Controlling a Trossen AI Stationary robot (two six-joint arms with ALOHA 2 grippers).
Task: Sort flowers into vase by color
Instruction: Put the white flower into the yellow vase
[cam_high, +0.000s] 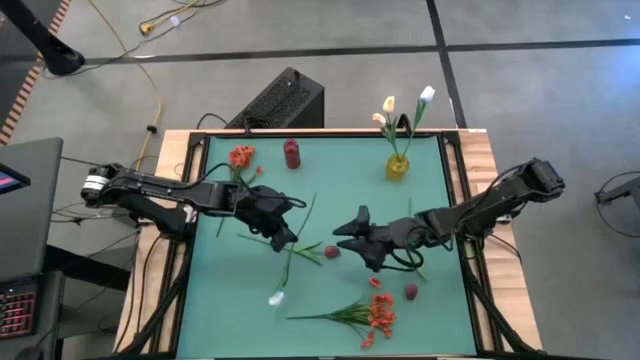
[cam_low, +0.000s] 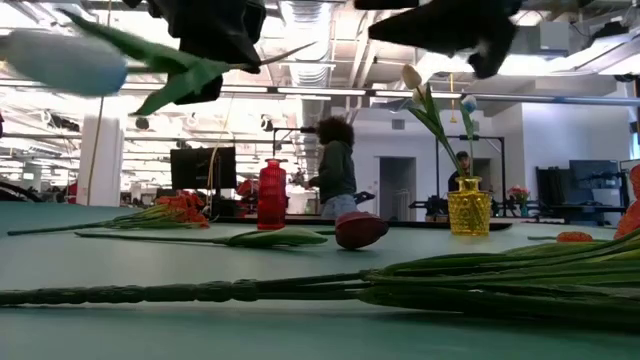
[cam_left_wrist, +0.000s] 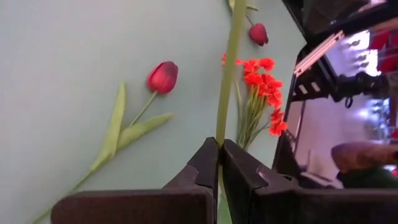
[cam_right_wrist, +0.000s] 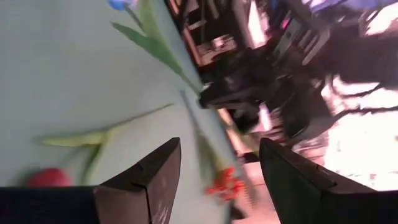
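A green-topped desk (cam_high: 210, 300) in an open, brightly lit workroom carries the sorting job, a person standing far behind it. The left hand (cam_high: 283, 236), near the desk's middle, is clenched on the green stem of a white tulip (cam_high: 277, 297), lifted clear of the surface with its bud hanging toward the front edge. The right hand (cam_high: 352, 228) hovers just beside it, fingers spread and holding nothing. At the back, a yellow vase (cam_high: 397, 166) already holds white and cream tulips, and a red vase (cam_high: 291, 154) stands with nothing visible in it. An orange-red spray (cam_high: 241, 156) lies beside the red vase, a dark red tulip (cam_high: 331, 252) lies between the two hands, and a bunch of red-orange blooms (cam_high: 380, 312) rests near the front edge with loose red buds beside it. The work appears partly done: whites mostly placed, one in hand, and the reds still to be sorted.
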